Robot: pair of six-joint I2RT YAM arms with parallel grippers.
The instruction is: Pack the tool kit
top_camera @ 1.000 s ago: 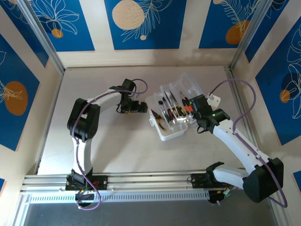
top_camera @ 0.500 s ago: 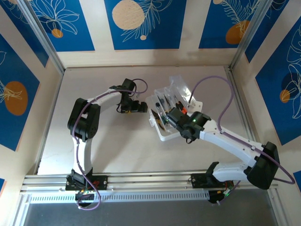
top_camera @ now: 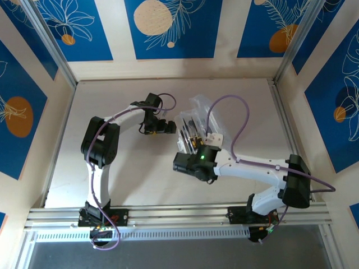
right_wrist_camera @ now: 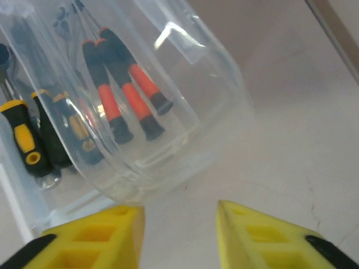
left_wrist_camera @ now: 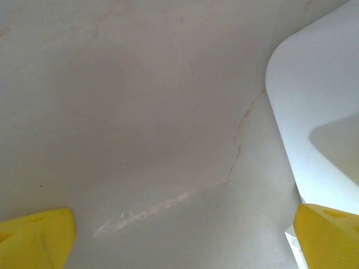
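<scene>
My right pincer [right_wrist_camera: 179,218] is released, yellow fingers parted around nothing, just before the clear rectangular plastic hinged case [right_wrist_camera: 185,106] of red-and-black-handled screwdrivers [right_wrist_camera: 120,95], mid-way across the pale bench [top_camera: 129,174], lid tilted over them; my left pincer [left_wrist_camera: 179,224] gapes wide beside it

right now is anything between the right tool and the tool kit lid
Nothing visible. The right tool is open just short of the clear lid, with bare table between them.
</scene>
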